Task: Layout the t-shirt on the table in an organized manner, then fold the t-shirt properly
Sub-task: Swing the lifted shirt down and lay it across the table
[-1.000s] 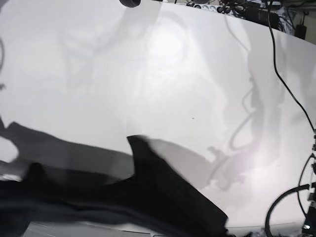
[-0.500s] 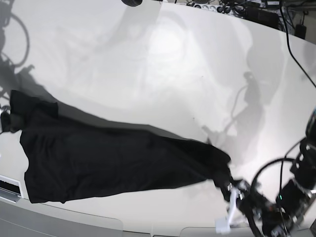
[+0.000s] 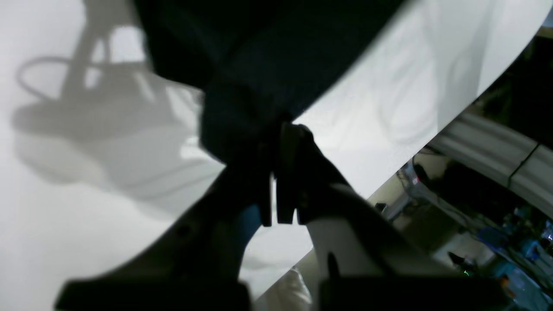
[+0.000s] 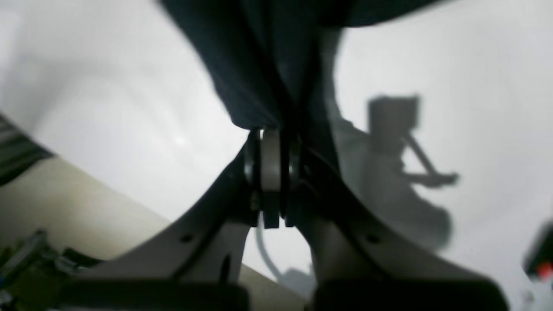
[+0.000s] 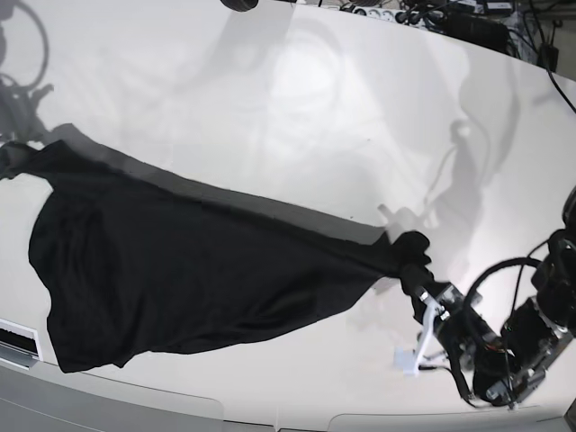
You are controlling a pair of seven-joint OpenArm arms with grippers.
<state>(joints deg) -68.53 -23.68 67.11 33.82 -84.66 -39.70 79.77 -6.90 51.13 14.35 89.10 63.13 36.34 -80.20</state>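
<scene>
The black t-shirt [image 5: 180,270] is stretched across the white table [image 5: 297,90] from the left edge of the base view to the right of the middle. My left gripper [image 5: 416,274] is shut on the shirt's bunched right end. In the left wrist view the left gripper [image 3: 274,147] pinches dark cloth [image 3: 259,65]. In the right wrist view my right gripper [image 4: 270,142] is shut on a gathered fold of the t-shirt [image 4: 259,65]. That end lies at the base view's left edge, where the gripper itself hardly shows.
Cables and electronics [image 5: 432,13] line the table's back right edge. Looping black cables [image 5: 504,279] and a small white part [image 5: 409,360] hang by the left arm. The front table edge [image 5: 135,396] runs just below the shirt. Floor clutter [image 3: 497,216] lies beyond the edge.
The shirt was a blurred bunch at the front a second ago. It has since spread out between both grippers and shifted farther back on the table, its left end rising most.
</scene>
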